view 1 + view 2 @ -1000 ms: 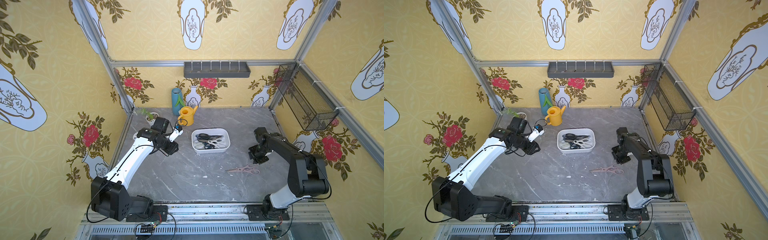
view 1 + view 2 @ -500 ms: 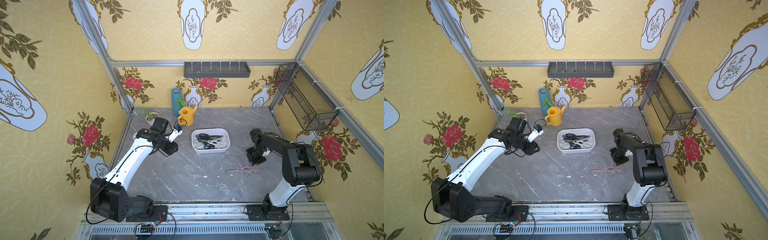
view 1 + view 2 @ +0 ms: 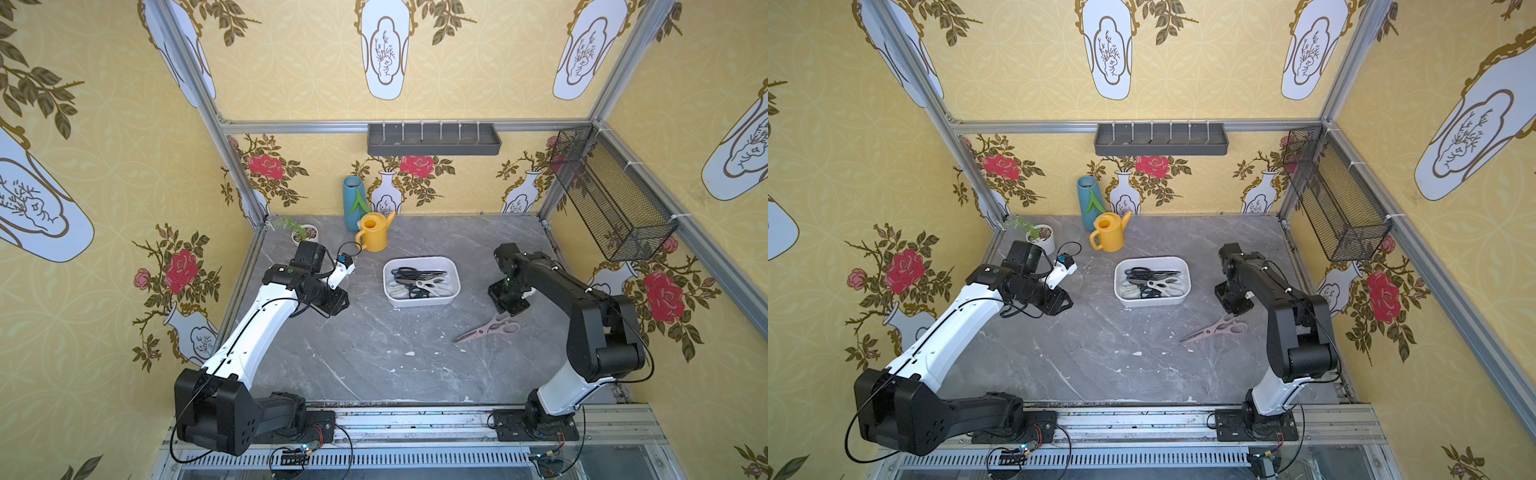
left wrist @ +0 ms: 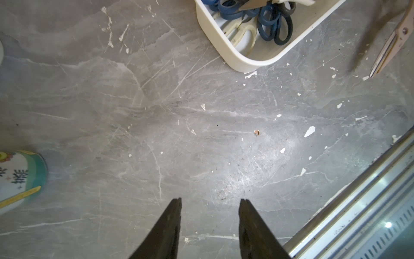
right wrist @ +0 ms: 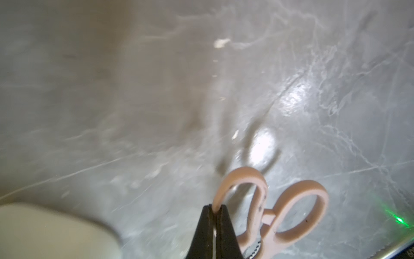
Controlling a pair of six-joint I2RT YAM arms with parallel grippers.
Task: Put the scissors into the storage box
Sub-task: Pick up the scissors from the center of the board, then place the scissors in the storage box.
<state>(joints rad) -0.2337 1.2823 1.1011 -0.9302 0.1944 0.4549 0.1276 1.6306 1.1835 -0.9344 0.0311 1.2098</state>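
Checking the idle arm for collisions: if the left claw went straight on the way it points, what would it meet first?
Probably the bare grey tabletop. The left claw is open and empty, angled down at it; the storage box lies farther along and off to one side. Depth is unclear.

The storage box [image 3: 421,300] sits mid-counter [image 3: 374,365] with several scissors [image 3: 417,282] in it. One more pair [image 3: 488,329] is held just above the counter nearer the front and to the right, the right pincer [image 3: 508,309] closed on one handle. A watering can [image 3: 374,232] stands behind the box.

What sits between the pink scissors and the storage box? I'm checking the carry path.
Only bare tabletop lies between the pink scissors and the storage box, in both top views.
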